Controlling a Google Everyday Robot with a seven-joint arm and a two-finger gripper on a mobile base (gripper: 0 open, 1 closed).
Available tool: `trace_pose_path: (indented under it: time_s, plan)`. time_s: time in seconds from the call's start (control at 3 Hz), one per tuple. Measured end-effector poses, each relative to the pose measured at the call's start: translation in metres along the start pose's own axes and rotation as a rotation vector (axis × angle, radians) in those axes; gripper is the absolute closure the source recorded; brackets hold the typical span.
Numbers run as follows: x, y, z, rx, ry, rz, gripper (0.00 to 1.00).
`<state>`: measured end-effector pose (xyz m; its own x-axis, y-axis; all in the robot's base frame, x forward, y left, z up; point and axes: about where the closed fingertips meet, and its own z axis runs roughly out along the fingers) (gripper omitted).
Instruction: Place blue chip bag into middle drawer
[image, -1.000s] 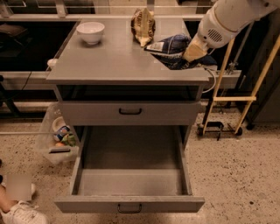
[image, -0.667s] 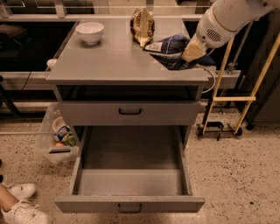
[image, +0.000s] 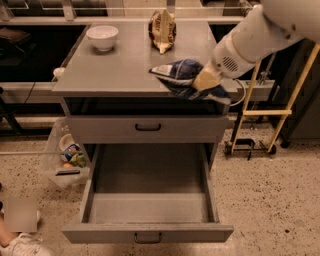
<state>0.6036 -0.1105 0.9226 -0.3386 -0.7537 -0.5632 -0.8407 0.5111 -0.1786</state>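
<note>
The blue chip bag is dark blue with white patches and hangs in my gripper above the front right part of the grey cabinet top. My gripper is shut on the bag's right side, its tan fingertips pressed into the foil. The white arm reaches in from the upper right. The middle drawer is pulled wide open below, its flat grey floor bare, its small dark handle at the front. The bag is above and behind the drawer's opening.
A white bowl and an upright brown-and-tan bag stand at the back of the top. The upper drawer is shut. A clear bin of items sits on the floor at left. A yellow-framed cart stands at right.
My gripper has carried the blue chip bag forward and a little left, from the right rear of the top toward its front edge.
</note>
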Motion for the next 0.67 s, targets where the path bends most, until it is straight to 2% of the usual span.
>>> trace_pose_path:
  time_s: [0.33,0.67]
  plan:
    - [-0.001,0.056,0.028,-0.049,-0.043,0.066,1.0]
    - [0.02,0.081,0.054,-0.096,0.007,0.065,1.0]
